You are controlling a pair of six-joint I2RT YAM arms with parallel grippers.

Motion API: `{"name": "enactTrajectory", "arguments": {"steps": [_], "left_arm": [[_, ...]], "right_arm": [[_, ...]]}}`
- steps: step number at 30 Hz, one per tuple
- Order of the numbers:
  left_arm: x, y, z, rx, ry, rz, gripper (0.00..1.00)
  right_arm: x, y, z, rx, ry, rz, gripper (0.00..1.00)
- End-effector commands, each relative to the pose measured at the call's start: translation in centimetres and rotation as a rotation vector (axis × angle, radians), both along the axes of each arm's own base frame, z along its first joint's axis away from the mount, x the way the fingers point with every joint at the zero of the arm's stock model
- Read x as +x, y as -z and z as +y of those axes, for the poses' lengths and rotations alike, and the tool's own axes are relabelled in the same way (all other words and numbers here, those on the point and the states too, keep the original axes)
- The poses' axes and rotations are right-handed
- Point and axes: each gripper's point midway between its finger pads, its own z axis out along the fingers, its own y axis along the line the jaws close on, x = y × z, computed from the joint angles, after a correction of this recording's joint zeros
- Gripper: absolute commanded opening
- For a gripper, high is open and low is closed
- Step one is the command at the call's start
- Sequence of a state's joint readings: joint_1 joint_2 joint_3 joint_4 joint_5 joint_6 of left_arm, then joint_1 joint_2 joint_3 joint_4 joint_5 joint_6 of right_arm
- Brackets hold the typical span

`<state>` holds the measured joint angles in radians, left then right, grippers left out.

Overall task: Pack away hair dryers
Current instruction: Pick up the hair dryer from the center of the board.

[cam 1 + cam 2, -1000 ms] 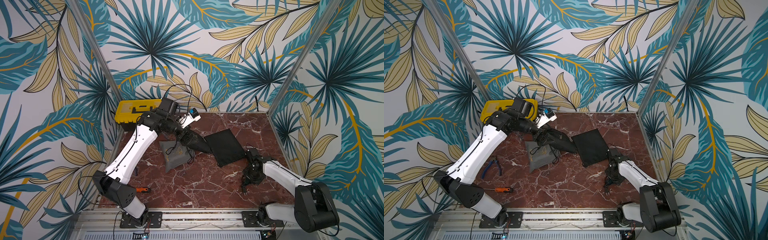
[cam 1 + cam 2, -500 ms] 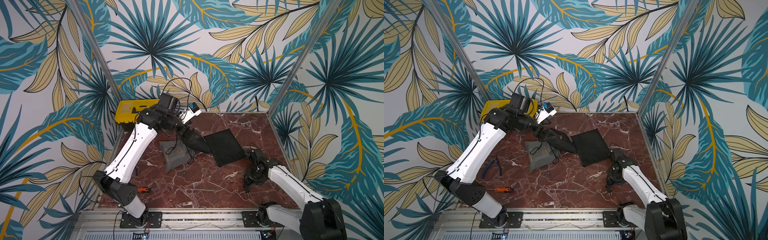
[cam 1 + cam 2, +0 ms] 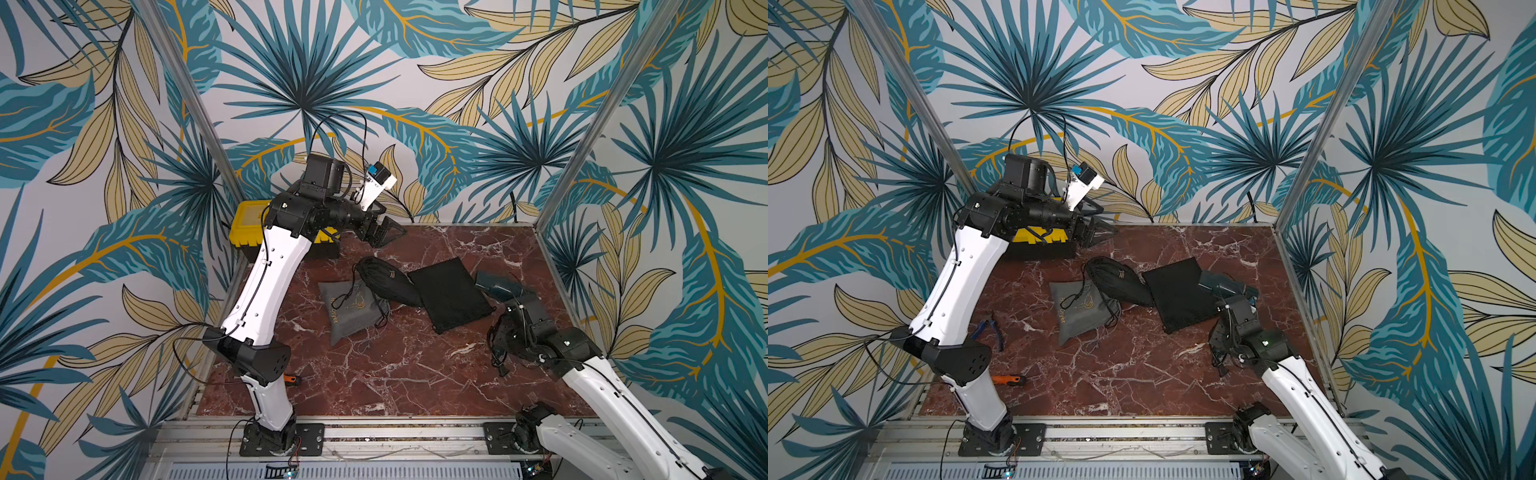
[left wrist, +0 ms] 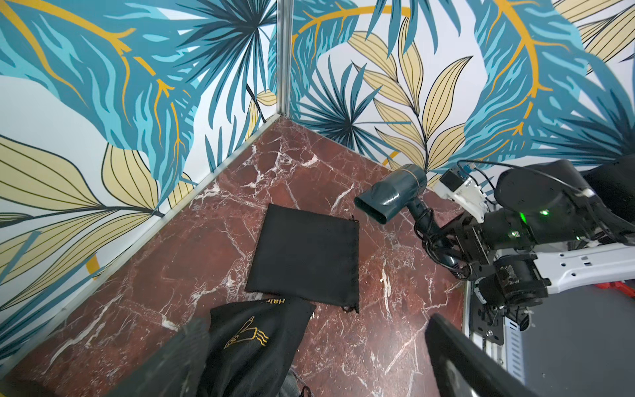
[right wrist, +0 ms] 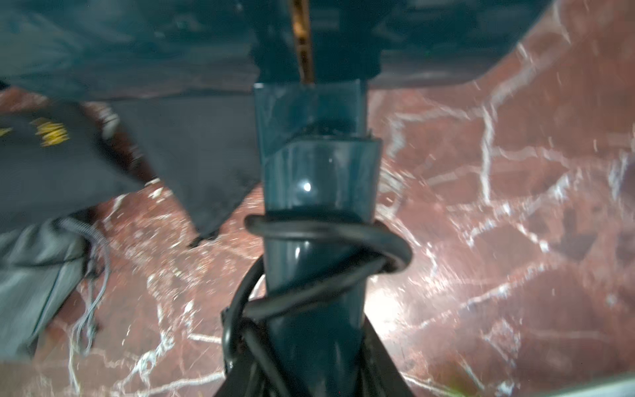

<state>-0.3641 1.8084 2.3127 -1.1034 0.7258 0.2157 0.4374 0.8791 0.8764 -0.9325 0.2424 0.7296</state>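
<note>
A dark teal hair dryer is held off the marble floor at the right, nozzle toward a flat black pouch. My right gripper is shut on its cord-wrapped handle; the plug hangs below. My left gripper is open and empty, raised at the back left. Below it lie a stuffed black pouch and a grey pouch.
A yellow toolbox sits in the back left corner. Blue-handled pliers and an orange-handled screwdriver lie near the left arm's base. Patterned walls close in the back and both sides.
My left gripper has lifted off the stuffed black pouch and drawn back toward the yellow toolbox. My right arm has raised the teal dryer, whose head now shows beside the flat pouch.
</note>
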Motion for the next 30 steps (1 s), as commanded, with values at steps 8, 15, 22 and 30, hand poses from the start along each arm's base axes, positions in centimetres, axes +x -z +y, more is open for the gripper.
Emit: {"name": "enactTrajectory", "arguments": {"steps": [8, 15, 22, 30], "left_arm": [[-2.7, -1.1, 0.1, -0.116, 0.142, 0.069, 0.99], [-4.8, -1.2, 1.2, -0.201, 0.243, 0.174, 1.00], [-5.9, -1.1, 2.0, -0.213, 0.267, 0.187, 0.99], [-7.9, 0.9, 1.8, -0.235, 0.345, 0.239, 1.00]], "right_arm": [[3.4, -9.9, 9.5, -0.270, -0.417, -0.322, 0.00], [3.3, -13.1, 13.5, -0.368, -0.517, -0.426, 0.00], [2.9, -14.9, 15.3, -0.402, -0.564, -0.488, 0.00], [2.9, -16.3, 17.4, -0.473, -0.629, -0.523, 0.00]]}}
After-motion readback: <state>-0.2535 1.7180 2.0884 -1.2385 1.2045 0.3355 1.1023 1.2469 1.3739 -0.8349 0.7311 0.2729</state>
